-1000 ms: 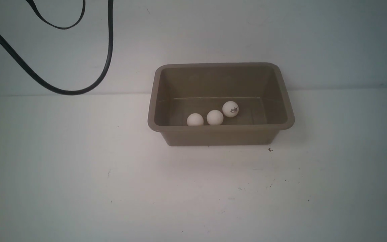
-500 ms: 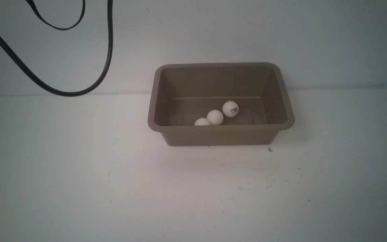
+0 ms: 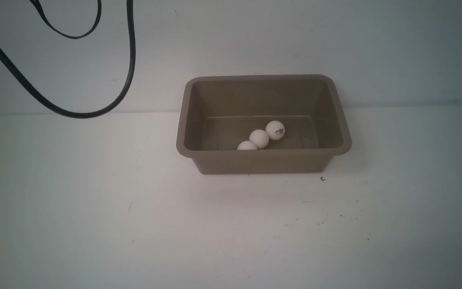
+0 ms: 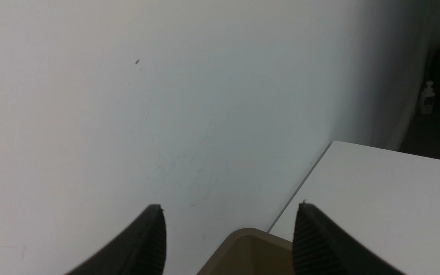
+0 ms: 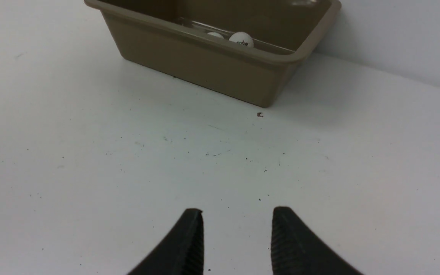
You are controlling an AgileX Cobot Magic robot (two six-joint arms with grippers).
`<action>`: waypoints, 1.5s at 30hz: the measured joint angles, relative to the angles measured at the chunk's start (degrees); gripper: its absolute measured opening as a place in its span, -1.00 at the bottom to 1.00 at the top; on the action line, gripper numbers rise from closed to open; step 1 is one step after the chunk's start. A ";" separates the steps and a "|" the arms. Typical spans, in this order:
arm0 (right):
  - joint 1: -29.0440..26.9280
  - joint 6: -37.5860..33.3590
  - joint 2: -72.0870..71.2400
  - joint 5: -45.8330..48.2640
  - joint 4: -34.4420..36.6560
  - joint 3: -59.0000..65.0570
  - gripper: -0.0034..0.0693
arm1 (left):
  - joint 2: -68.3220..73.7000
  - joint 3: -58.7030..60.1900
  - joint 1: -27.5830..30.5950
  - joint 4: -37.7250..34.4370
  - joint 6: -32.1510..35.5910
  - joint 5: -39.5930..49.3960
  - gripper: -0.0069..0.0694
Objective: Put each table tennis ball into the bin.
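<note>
The taupe bin (image 3: 263,153) stands at the back of the white table, against the wall. Three white table tennis balls lie inside it in a slanted row near the front wall: one half hidden by the rim (image 3: 247,145), one in the middle (image 3: 259,139), and one with a dark logo (image 3: 275,130). Hardly any of either gripper shows in the front view. My left gripper (image 4: 229,206) is open and empty high up, short of the bin (image 4: 239,233), facing the wall. My right gripper (image 5: 238,209) is open and empty over the table, short of the bin (image 5: 204,57). Two balls show there, a plain one (image 5: 215,35) and the logo one (image 5: 241,39).
A black cable (image 3: 128,60) hangs in loops in front of the wall at the upper left. A small dark mark (image 3: 322,179) lies on the table by the bin's front right corner. The left wrist view shows a table edge with a dark room beyond (image 4: 434,126).
The leftmost ball has rolled right to the middle ball and sits lower behind the front rim. A dark part at the bottom right corner came into view and now barely shows. The cable swayed slightly.
</note>
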 joint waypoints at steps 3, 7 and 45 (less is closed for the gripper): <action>0.00 0.00 -1.63 -0.06 0.29 0.41 -0.25 | 0.00 0.00 0.00 0.00 -0.25 -0.30 0.24; -0.06 0.00 -3.18 -2.78 0.29 1.84 -0.25 | 0.00 0.00 0.00 0.00 -0.38 -0.37 0.24; -25.13 0.00 -6.00 -10.65 1.64 10.61 -0.25 | -0.02 0.00 0.00 0.00 -0.83 -1.80 0.24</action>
